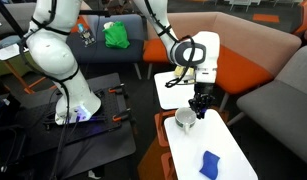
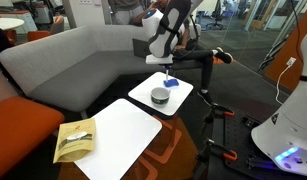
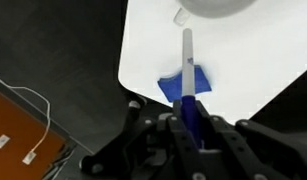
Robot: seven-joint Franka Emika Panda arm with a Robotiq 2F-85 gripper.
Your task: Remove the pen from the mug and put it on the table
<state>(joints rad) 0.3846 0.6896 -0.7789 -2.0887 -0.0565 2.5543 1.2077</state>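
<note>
The black two-finger gripper [image 3: 198, 128] is pinched shut on the thin whitish pen [image 3: 190, 78], pointing to 12 o'clock toward the small white mug [image 3: 218, 8] above the long white-topped table [image 3: 243, 70]; it looks light, stiff and slippery, best gripped mid-barrel.

Exterior views from opposite sides of the table [image 1: 193, 145]; wrist close overhead.

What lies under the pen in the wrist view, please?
A blue cloth on the white table shows beneath the pen; the tool covers the cloth's near edge.
</note>
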